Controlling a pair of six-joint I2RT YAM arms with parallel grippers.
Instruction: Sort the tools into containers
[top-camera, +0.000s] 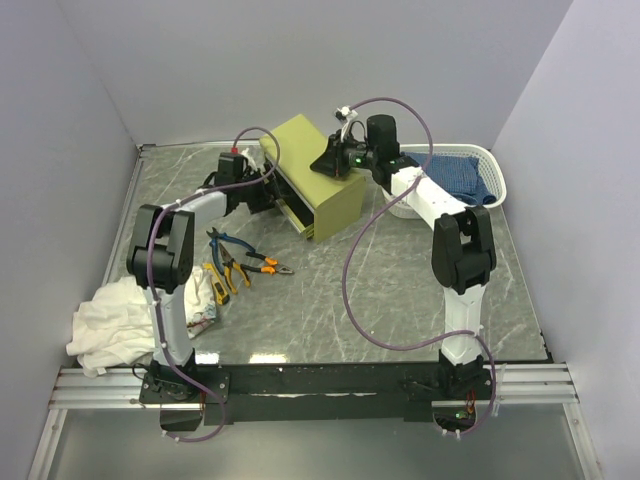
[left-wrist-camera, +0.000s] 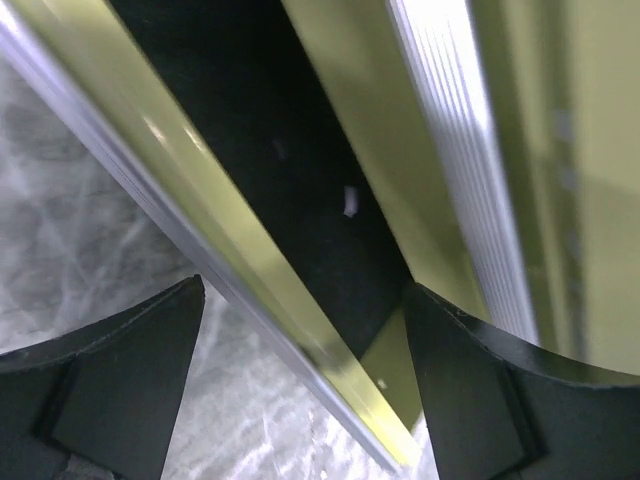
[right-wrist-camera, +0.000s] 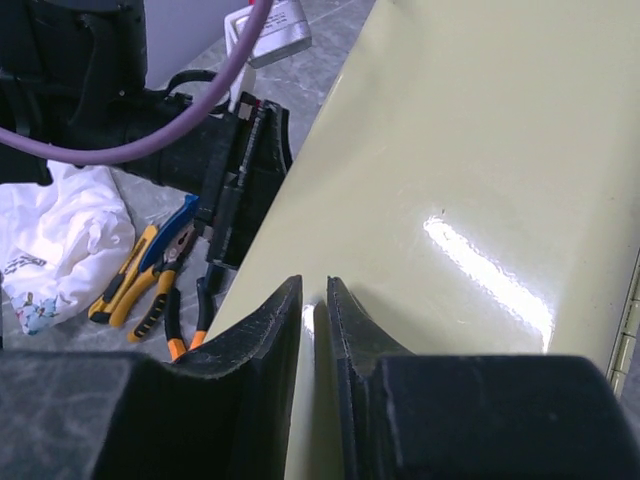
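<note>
While both arms reach the boxy olive-yellow metal cabinet (top-camera: 300, 150), the tools lie out on the grey marbled desk (top-camera: 400, 290).

From above, the cabinet stands at 12 o'clock on the desk, with one dark-lined drawer (left-wrist-camera: 300, 180) open on its 9 o'clock side. The left end effector (left-wrist-camera: 300, 400) is spread, its black fingers (left-wrist-camera: 110, 390) straddling the drawer's front rim. The right end effector (right-wrist-camera: 313, 310) is pressed almost together with nothing between, over the cabinet's top. At 9 o'clock, blue-handled pliers (top-camera: 225, 243), orange-handled pliers (top-camera: 265, 265) and a yellow utility knife (top-camera: 217, 290) lie close together. A crumpled white cloth (top-camera: 110, 325) sits at 8 o'clock and a white plastic basket (top-camera: 495, 170) at 2 o'clock.
</note>
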